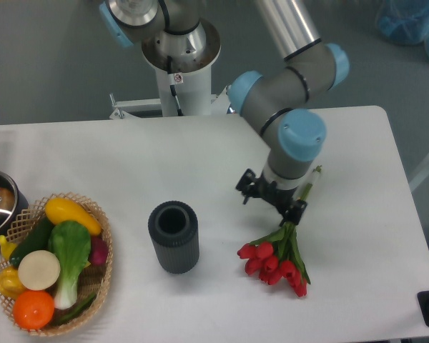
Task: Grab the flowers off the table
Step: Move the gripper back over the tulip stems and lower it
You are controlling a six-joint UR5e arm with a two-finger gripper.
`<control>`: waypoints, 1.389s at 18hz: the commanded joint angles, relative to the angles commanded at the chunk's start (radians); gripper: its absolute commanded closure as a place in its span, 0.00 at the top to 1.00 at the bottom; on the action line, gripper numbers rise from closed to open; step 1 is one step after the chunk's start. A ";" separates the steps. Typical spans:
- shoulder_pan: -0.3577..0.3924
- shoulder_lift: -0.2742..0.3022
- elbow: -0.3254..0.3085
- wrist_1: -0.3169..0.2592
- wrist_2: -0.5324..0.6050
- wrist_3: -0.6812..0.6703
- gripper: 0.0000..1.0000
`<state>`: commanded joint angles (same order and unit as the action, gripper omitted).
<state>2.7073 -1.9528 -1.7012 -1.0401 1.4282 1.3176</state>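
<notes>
Hand point(274, 200) positioned over stems of flowers point(277, 261)
Flowers are seen lying flat on counter point(129, 157) — hand's jaws are open.

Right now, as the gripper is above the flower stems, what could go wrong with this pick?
1. The gripper hides part of the thin stems of the flowers, so a small offset may close it beside them.
2. A grasp high on the stems could let the heavy red heads swing or slip.
3. The dark vase stands nearby, so a sideways move might hit it.

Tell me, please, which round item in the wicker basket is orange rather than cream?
The orange fruit at the wicker basket's front edge; the cream round one lies just behind it.
</notes>
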 joint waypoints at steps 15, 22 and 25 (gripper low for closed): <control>0.005 -0.109 0.022 0.074 -0.057 -0.028 1.00; 0.005 -0.146 0.015 0.077 -0.054 0.095 1.00; 0.006 -0.150 0.015 0.087 -0.055 0.098 1.00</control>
<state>2.7136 -2.1031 -1.6859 -0.9526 1.3729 1.4159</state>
